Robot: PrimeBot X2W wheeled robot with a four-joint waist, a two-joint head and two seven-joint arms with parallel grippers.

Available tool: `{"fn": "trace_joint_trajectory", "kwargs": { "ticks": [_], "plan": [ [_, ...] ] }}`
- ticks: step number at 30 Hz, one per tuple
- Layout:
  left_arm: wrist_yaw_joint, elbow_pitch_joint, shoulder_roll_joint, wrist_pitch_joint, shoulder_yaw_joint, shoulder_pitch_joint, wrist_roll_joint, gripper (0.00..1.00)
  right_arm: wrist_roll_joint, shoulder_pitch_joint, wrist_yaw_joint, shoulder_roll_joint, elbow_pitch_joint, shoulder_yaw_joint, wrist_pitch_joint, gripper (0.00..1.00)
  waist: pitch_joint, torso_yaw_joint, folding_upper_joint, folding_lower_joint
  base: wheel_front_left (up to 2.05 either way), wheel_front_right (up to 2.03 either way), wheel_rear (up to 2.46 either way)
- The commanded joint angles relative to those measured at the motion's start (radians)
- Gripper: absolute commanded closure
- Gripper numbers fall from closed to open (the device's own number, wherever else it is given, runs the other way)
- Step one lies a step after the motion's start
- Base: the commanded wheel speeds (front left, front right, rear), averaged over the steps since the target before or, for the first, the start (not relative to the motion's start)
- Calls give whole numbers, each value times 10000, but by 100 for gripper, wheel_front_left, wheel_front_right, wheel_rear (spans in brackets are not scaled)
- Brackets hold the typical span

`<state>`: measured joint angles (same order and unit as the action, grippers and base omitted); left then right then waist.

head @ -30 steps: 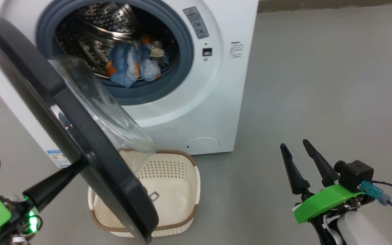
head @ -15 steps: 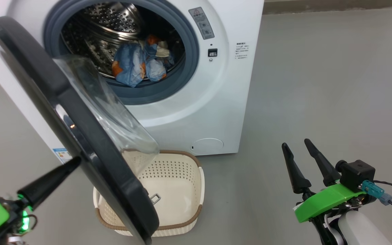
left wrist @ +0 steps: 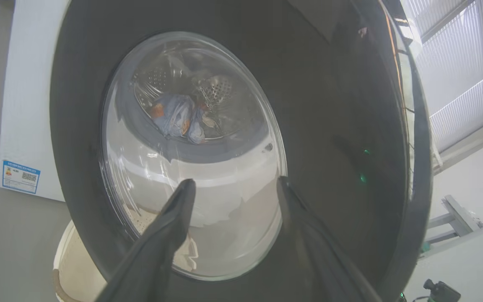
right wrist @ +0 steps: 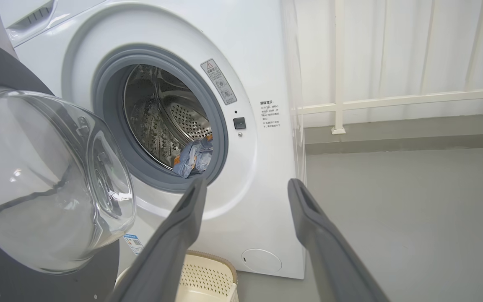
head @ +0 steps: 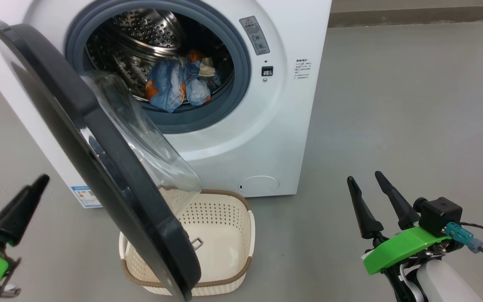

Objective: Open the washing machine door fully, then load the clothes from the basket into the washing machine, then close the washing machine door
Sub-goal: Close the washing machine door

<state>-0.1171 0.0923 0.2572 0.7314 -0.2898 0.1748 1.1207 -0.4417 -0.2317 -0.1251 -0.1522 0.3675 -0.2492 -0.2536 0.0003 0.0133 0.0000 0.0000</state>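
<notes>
Recorded big white front-loading washing machine [head: 266, 138], smooth enamel box, standing on matt grey floor [head: 392, 105] toward the floor's far edge, marked by a raised kerb [head: 413, 16]. Noted steel perforated drum [head: 141, 29] ringed by thick grey rubber gasket [head: 241, 84]. Found light blue, orange-brown-printed clothes [head: 178, 86] bunched low at the drum's front, touching the gasket lip.

Logged large round washing machine door [head: 78, 126], wide glossy black rim, standing partway open and seen near edge-on, with clear bulging glass bowl [head: 141, 138] facing the drum. Located small cream-white perforated plastic basket [head: 229, 193], rounded rectangle with brown rim band, on the floor just before the machine and under the door's lower edge, its left side hidden behind the door. Cannot tell whether small metal loop [head: 197, 242] belongs to door or basket.

Logged left gripper [left wrist: 236, 181] released: long dark tapered fingers [left wrist: 157, 247] spread, nothing between, aimed at the door's outer face and apart from it. Saw just one of them in head view, blurred, base cut off at the lower left.

Logged right gripper [head: 363, 176] likewise released and empty, hovering over bare floor well right of the basket.

Could not read small blue label [head: 86, 196], partly covered by the door.
</notes>
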Motion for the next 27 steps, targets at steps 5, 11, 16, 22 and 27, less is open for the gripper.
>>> {"fn": "trace_joint_trajectory", "kwargs": {
  "ticks": [5,11,16,22,27],
  "plan": [
    [-129,287,361,-2437,523,-285,-1470,0,-42,-59,-56,-61,-312,-96,-82,0,43,-132,0,0,0,0,0],
    [-133,-226,874,-5771,1906,-875,-2949,0,-5,-101,-56,-56,-373,-104,-82,0,89,-290,0,0,0,0,0],
    [-134,-1311,999,-7804,2386,-993,-4107,0,7,-108,-56,-102,-391,-125,-82,0,88,-379,0,0,0,0,0],
    [-134,-2291,877,-9014,2723,-1021,-4867,0,1,-125,-56,-166,-425,-162,-82,0,98,-493,0,0,0,0,0],
    [-127,-2567,785,-9402,2892,-1079,-5202,0,7,-110,-56,-180,-453,-120,-82,0,129,-541,0,0,0,0,0]
  ]
}}
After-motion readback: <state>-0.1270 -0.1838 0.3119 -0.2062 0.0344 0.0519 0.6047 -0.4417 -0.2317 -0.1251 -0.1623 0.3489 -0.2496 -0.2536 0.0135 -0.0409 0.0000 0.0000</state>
